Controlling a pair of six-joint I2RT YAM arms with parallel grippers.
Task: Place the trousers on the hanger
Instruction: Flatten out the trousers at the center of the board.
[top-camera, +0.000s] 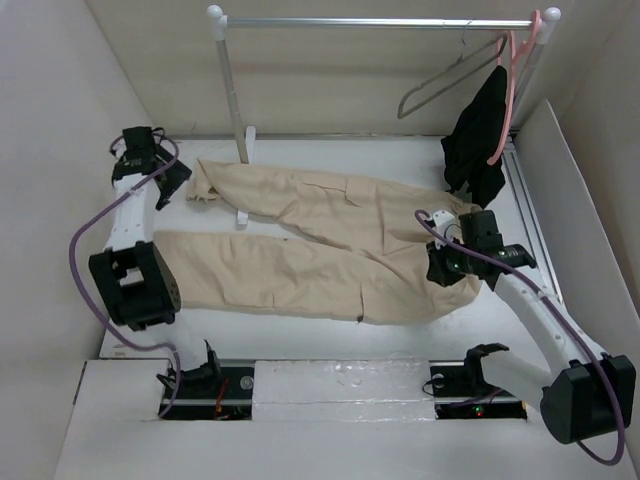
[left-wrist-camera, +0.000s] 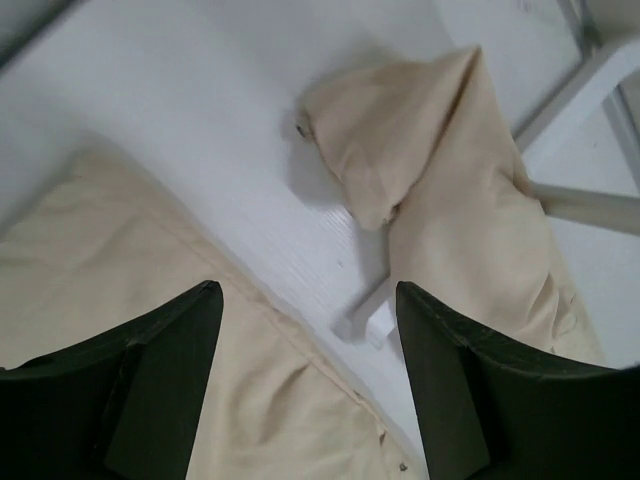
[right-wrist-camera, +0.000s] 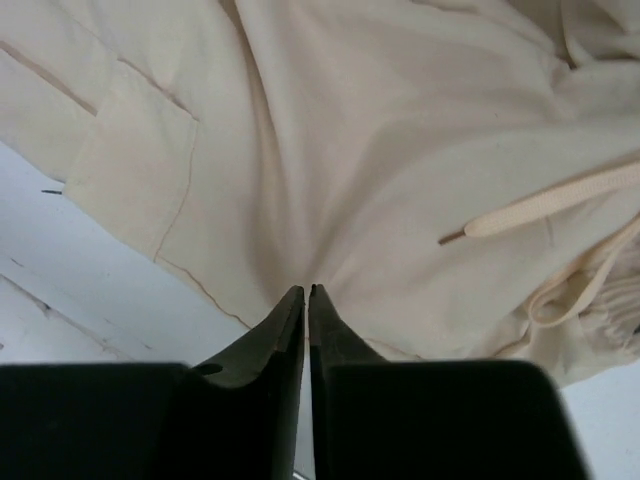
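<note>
The beige trousers (top-camera: 320, 245) lie flat on the white table, legs pointing left and waist at the right. My right gripper (top-camera: 447, 262) is at the waist. In the right wrist view its jaws (right-wrist-camera: 308, 292) are shut but empty above the trouser fabric (right-wrist-camera: 380, 150), with folds running to the tips and the drawstring (right-wrist-camera: 545, 208) to the right. My left gripper (top-camera: 172, 180) is open and empty by the upper leg's cuff. In its wrist view the gripper (left-wrist-camera: 305, 300) hangs above both legs (left-wrist-camera: 440, 170). The grey wire hanger (top-camera: 440, 85) hangs on the rail at the back right.
A white garment rack stands at the back: its rail (top-camera: 380, 22), left post (top-camera: 232, 90) and a foot (left-wrist-camera: 365, 318) between the trouser legs. A pink hanger (top-camera: 512, 70) with a black garment (top-camera: 480, 135) hangs at the rail's right end. White walls close in both sides.
</note>
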